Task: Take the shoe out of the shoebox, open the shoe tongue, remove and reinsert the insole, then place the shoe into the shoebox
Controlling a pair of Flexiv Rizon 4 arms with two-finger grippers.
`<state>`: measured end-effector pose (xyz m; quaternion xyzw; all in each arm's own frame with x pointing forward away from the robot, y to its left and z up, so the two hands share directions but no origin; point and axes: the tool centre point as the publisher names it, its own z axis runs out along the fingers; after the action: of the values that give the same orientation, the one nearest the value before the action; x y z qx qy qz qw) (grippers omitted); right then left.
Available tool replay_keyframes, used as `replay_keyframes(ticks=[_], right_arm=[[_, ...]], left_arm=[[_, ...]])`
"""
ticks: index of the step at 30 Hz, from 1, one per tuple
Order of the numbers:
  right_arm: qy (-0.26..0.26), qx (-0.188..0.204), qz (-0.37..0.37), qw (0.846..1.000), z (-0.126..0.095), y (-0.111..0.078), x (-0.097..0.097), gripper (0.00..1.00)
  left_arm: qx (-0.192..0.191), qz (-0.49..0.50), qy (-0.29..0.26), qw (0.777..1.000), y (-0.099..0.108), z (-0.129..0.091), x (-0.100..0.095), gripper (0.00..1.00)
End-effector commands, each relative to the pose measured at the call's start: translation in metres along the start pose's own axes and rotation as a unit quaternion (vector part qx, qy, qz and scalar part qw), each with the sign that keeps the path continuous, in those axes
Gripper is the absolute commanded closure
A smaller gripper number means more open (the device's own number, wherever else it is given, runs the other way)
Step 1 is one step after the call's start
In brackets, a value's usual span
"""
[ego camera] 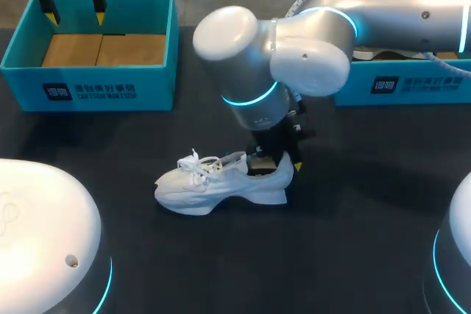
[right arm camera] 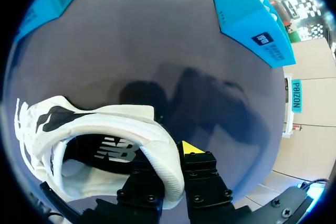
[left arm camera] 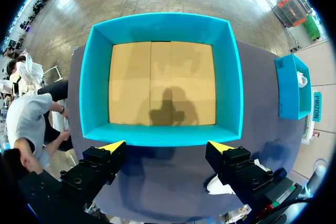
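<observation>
Right gripper (right arm camera: pixel 171 157) was the one doing the work here; it was clamped narrow on the heel collar of the shoe (ego camera: pixel 213 182), one finger down inside the opening and the other outside the back of the heel; so it was holding the shoe by its heel wall.

The shoe was out on the table (ego camera: pixel 353 240), sole down as far as I could see; its long axis ran straight away from the right gripper, heel at the fingers and toe pointing off toward my left arm's side; laces were on the far end from the grip.

Left gripper (left arm camera: pixel 167 148) hung wide open with nothing in it, right over the near wall of the shoebox (left arm camera: pixel 163 24), well apart from the shoe; the box under it only showed bare cardboard floor. So the right arm was clearly the nearer one; my guess is the tongue and insole steps need the left one to come over to the toe end.

Hard to see stuff: the inner finger's tip was hidden behind the heel collar; something dark showed inside the shoe, but I couldn't tell insole from lining; the tongue was buried under the laces; a second box (ego camera: pixel 401 82) sat mostly behind the right arm.
</observation>
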<state>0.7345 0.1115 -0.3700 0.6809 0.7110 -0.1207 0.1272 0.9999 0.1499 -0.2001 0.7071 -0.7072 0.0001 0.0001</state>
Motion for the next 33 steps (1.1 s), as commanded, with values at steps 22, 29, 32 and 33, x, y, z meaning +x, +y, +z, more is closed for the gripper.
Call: replay_keyframes(ticks=[22,29,32,33], right_arm=[[0.110,-0.053,-0.136,0.983,-0.073,-0.018,-0.021,0.00],[0.154,-0.124,-0.297,0.934,-0.099,-0.028,-0.026,0.00],[0.185,-0.145,-0.385,0.893,-0.104,-0.032,-0.027,0.00],[0.189,-0.151,-0.409,0.880,-0.105,-0.034,-0.028,0.00]], left_arm=[[0.000,0.000,0.000,1.000,0.000,0.000,0.000,0.00],[0.000,0.000,0.000,1.000,0.000,0.000,0.000,0.00],[0.000,0.000,0.000,1.000,0.000,0.000,0.000,0.00],[0.000,0.000,0.000,1.000,0.000,0.000,0.000,0.00]])
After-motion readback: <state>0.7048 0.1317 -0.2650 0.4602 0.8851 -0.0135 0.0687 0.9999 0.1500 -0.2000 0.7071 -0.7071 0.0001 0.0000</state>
